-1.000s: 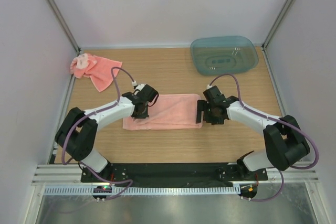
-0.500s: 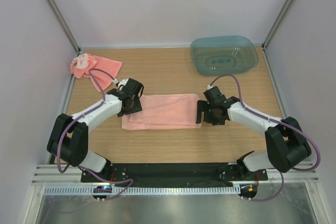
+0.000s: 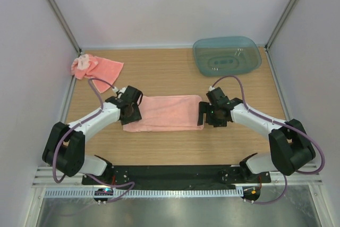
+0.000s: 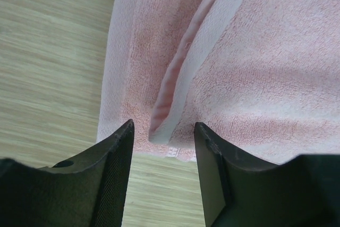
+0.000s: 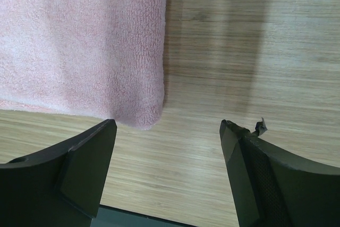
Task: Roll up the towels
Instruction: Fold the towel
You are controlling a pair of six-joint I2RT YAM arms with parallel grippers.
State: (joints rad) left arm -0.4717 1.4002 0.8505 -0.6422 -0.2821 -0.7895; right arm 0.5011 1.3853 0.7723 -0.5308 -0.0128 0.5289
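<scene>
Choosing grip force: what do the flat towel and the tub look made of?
The flat towel looks like soft pink terry cloth, matte: fuzzy pile, smooth hemmed edge. The tub seems translucent blue-green plastic, glossy, with small glints on it.

Both arms are reaching forward and angling in toward each other, elbows sticking out wide. The left gripper is pointing down with its fingers sitting just a little apart, while the right gripper is hanging low with its jaws spread way wider.
</scene>
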